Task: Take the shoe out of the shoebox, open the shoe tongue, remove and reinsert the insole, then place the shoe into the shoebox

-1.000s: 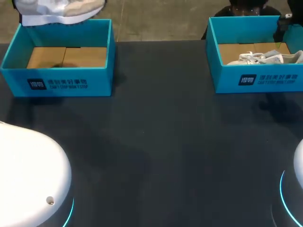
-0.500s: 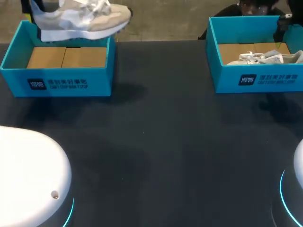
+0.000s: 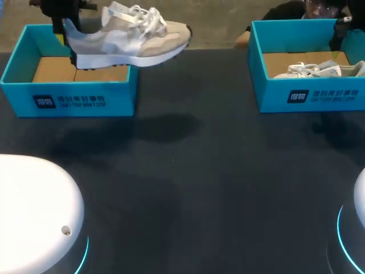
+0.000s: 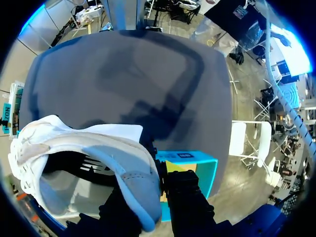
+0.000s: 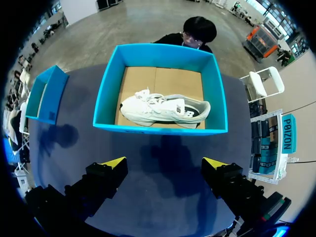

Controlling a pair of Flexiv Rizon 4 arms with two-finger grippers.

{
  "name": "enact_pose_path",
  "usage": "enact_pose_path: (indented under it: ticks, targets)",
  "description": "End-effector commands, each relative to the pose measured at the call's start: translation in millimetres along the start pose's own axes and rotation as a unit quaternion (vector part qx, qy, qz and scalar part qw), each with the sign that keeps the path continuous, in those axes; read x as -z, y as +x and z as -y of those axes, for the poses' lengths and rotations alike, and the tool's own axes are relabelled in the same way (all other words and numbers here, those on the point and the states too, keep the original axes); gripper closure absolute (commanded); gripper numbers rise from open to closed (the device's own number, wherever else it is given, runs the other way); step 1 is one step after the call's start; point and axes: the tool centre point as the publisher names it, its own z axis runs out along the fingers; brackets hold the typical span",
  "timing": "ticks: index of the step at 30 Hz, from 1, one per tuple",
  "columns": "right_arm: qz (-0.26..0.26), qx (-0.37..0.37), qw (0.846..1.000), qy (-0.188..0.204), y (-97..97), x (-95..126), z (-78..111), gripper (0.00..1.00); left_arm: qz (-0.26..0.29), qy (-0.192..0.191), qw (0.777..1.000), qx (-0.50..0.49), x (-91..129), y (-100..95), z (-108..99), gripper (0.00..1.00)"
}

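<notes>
Since a second ago the shoe point(image 3: 134, 40) has swung out from over the box point(image 3: 68, 100) toward the middle of the table point(image 3: 199, 171), and its toe now pokes past the box wall. The left gripper point(image 4: 155, 207) is clenched on the heel collar, one finger inside the shoe and one outside. The shoe hangs sideways from it in the air, sole down, with the box just under and behind the fingers.

The right gripper point(image 5: 164, 165) hangs spread wide and holds nothing. The other box point(image 5: 158, 129) lies ahead of it with the other shoe point(image 5: 163, 108) inside.

What worries me is the grip. I hold only a thin, soft edge at one end, and the whole weight of the shoe levers out from it. A quick stop or turn could make the collar fold or slide out of the fingers, and the shoe would drop or sag toe-first. If I lower it too early, the sole may catch the box wall. I'd set it down well ahead of the box, slowly, so the right gripper can reach the tongue.
</notes>
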Motion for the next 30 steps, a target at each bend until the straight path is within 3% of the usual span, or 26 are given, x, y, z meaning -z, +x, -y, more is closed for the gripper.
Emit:
enact_pose_path:
  ticks: [1,16,30]
  targets:
    - [0.000,0.000,1.000,-0.001,0.0,0,1.0,0.00,-0.006,-0.054,0.999,0.002,4,-16.8,21,1.00]
    - [0.000,0.000,1.000,-0.001,0.0,0,1.0,0.00,0.001,-0.035,0.999,0.001,-15,-83.3,96,1.00]
    - [0.000,0.000,1.000,-0.001,0.0,0,1.0,0.00,0.020,-0.025,0.999,0.005,-33,-109.6,144,1.00]
